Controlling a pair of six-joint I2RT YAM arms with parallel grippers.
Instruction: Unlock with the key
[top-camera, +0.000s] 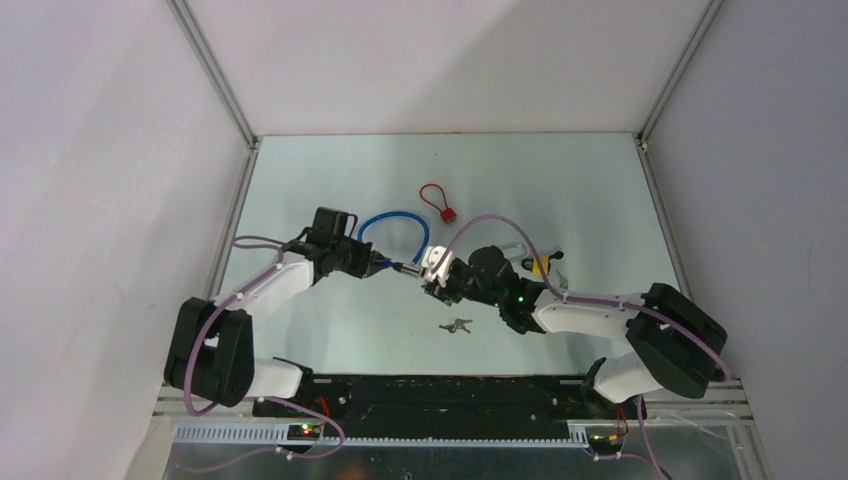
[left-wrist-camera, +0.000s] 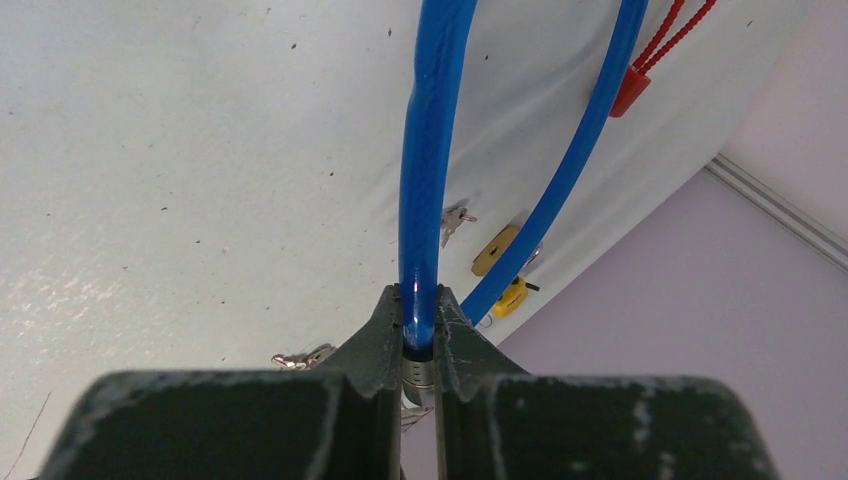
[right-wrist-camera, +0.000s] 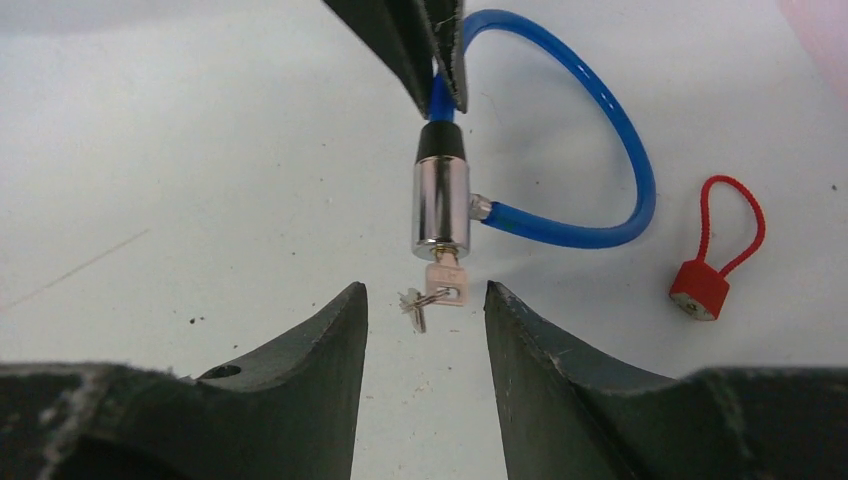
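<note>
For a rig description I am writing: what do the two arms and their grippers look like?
The left arm and right arm have white shells with black joints. A pale lilac cable loops along each. A green light glows near the right wrist. The gripper fingers are dark, wedge-shaped and scuffed.

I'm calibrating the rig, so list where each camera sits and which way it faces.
Top external: above and behind the robot, looking down at the table; left arm and right arm show.
Left wrist: on the left arm, looking along the left claw up the blue cable lock it pinches.
Right wrist: looking past the open right claw at the key in the lock's cylinder.
Shared: both wrist views show the red lock.
</note>
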